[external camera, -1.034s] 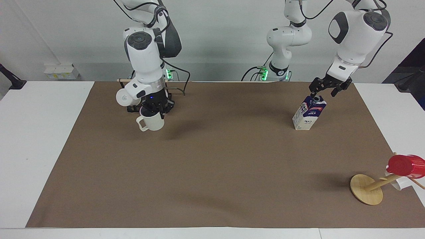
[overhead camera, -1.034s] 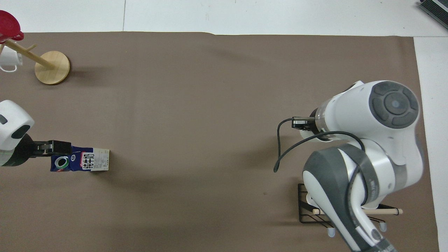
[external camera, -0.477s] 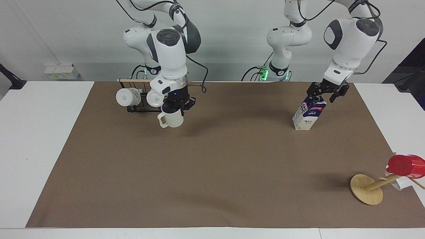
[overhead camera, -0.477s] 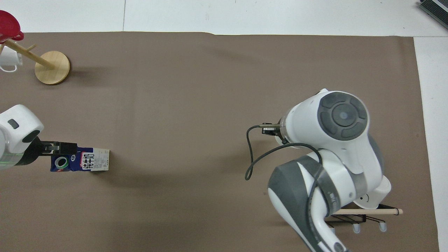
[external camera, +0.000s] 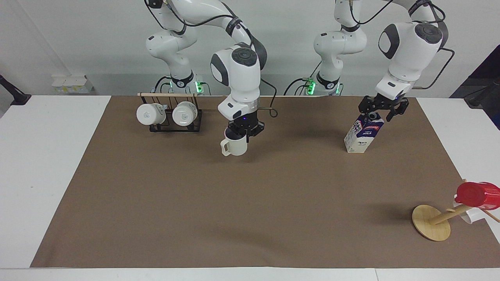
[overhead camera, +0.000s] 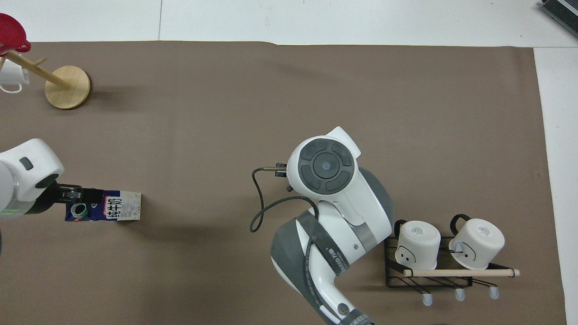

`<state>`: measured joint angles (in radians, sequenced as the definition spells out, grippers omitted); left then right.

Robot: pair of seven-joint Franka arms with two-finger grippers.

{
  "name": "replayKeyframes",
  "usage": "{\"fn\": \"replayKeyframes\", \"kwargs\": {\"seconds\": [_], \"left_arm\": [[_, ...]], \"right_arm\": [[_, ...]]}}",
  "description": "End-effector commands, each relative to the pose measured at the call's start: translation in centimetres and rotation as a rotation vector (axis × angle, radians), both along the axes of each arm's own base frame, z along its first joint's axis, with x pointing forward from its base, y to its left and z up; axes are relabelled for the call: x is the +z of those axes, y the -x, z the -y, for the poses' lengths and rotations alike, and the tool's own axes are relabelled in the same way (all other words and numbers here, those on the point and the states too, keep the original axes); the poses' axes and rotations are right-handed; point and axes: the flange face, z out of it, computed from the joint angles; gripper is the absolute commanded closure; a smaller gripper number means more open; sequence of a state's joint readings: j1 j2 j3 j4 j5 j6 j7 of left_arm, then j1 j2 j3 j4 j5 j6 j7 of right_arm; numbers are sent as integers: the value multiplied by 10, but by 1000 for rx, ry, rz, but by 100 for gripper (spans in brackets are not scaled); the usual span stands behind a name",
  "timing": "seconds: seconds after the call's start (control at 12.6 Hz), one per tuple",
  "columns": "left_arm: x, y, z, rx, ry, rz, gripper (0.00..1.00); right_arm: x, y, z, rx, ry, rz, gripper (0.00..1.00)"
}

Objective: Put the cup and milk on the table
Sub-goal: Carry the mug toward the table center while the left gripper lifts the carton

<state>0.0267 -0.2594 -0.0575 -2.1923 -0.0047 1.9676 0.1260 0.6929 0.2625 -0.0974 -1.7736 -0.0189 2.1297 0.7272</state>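
My right gripper (external camera: 243, 132) is shut on the rim of the cream-white cup (external camera: 234, 146) and holds it upright, low over the brown paper sheet (external camera: 250, 203) of the table, beside the mug rack. In the overhead view the right arm hides the cup. The milk carton (external camera: 362, 134) stands on the paper toward the left arm's end of the table; it also shows in the overhead view (overhead camera: 115, 208). My left gripper (external camera: 379, 112) is open, its fingers spread just over the carton's top and cap, apart from it.
A black wire rack (external camera: 170, 125) with two glossy white mugs (overhead camera: 417, 243) stands close to the right arm's base. A wooden mug tree (external camera: 431, 223) with a red cup (external camera: 476, 194) and a white mug (overhead camera: 11, 77) stands farther out, toward the left arm's end.
My right gripper has carried the cup away from the rack toward the table's middle. My left gripper has shifted slightly above the milk, which stayed put.
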Motion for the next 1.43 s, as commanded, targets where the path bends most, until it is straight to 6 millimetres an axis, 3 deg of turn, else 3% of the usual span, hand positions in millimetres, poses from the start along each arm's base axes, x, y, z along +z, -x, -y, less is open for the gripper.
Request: {"fn": "replayKeyframes", "kwargs": {"seconds": [0.0,0.72,0.95,1.11,1.19,1.27,1.35], "left_arm": [[-2,11,-2,-21,-14,8,0],[-19,35,-1,-21,-17,-13,0],[-42,36,-2,-16,-15,36,0],[-44,36,-4,-13,-15,41,0],[-49,38,-5,-12,-15,33,8],[-49,37,-6,-9,-15,36,27],[-48,36,-7,-7,-15,38,42]], "right_arm": [[-33,7,-43,-3,-22,16,100],[-79,21,-31,-12,-7,1,100],[-82,22,-28,-5,7,-2,100],[-83,22,-27,-4,10,-6,98],[-82,21,-27,-7,12,-8,68],[-80,20,-27,-6,12,-6,17],[-75,19,-29,-8,10,-2,0]]}}
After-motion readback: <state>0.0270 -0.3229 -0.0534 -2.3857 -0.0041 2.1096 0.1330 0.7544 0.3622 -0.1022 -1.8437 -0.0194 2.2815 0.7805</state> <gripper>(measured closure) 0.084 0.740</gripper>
